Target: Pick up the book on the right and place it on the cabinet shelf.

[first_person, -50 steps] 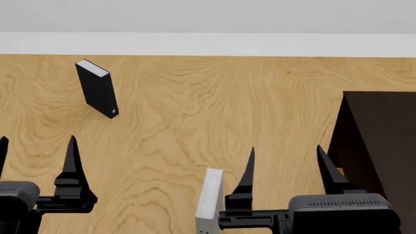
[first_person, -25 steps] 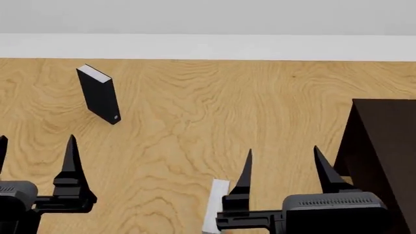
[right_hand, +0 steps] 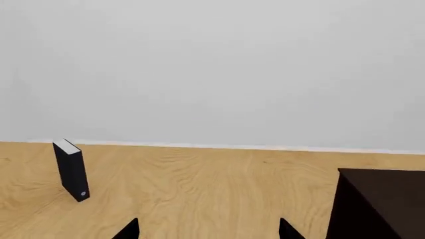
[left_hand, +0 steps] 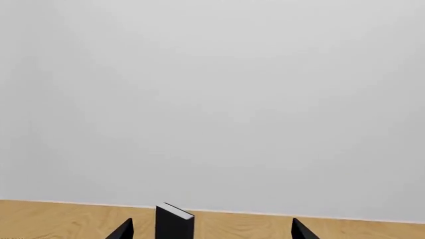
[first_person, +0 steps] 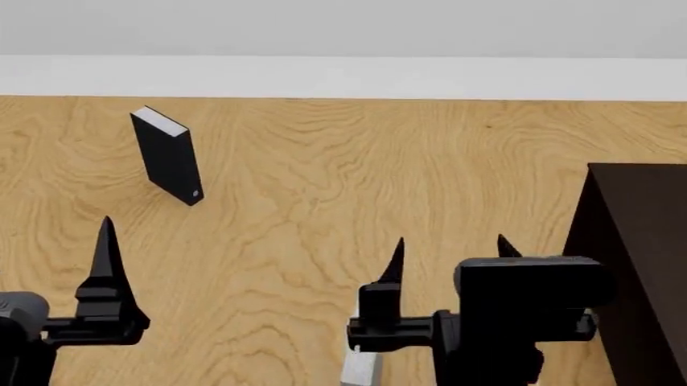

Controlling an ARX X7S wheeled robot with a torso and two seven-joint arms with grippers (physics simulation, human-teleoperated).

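The book (first_person: 361, 368) is seen upright at the surface's (first_person: 322, 201) near edge, beside the right gripper (first_person: 449, 256), whose fingers are spread wide and empty. Being slim, stiff and probably light, it should be pinched across its covers.

No readable text, labels, brands or numbers appear anywhere. The black book (first_person: 169, 155) carries only a small pale round mark low on its spine, too small to read as a sign.
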